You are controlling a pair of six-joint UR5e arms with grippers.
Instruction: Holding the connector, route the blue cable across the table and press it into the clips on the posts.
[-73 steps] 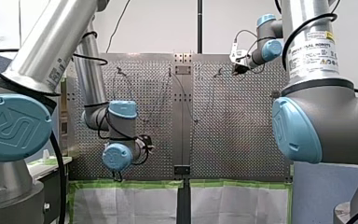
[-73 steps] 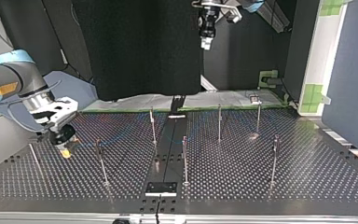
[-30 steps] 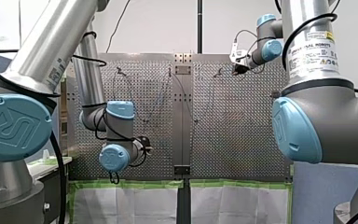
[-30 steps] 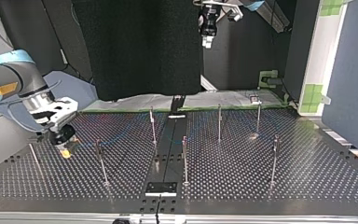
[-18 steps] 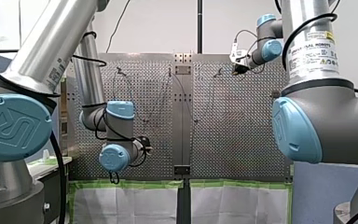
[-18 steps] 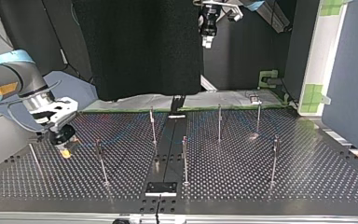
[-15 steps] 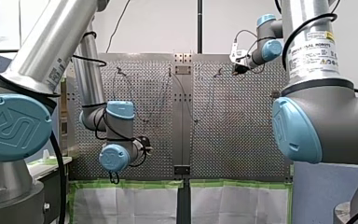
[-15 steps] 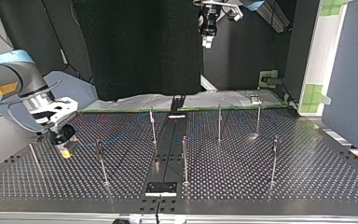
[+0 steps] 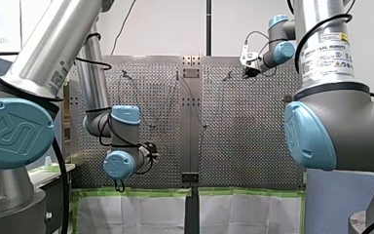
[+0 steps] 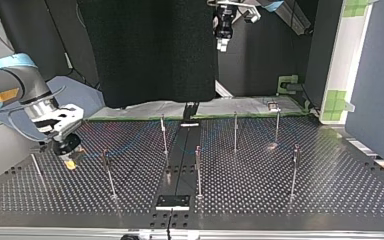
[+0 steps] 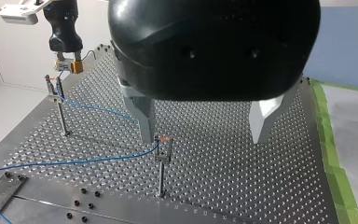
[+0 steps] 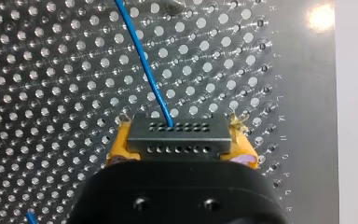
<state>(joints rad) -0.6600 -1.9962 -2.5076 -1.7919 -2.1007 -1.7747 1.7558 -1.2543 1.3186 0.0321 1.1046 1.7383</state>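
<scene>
Left gripper over table, fingers spread wide. Post upright just beside one fingertip, clip on top. Cable through that clip: one way off past a black plate, other way behind the finger. Then on to second post farther ahead, through its clip, up to connector. Connector pinched in right gripper, yellow pad showing, just above second post. Green tape along table edge beyond the other finger.
</scene>
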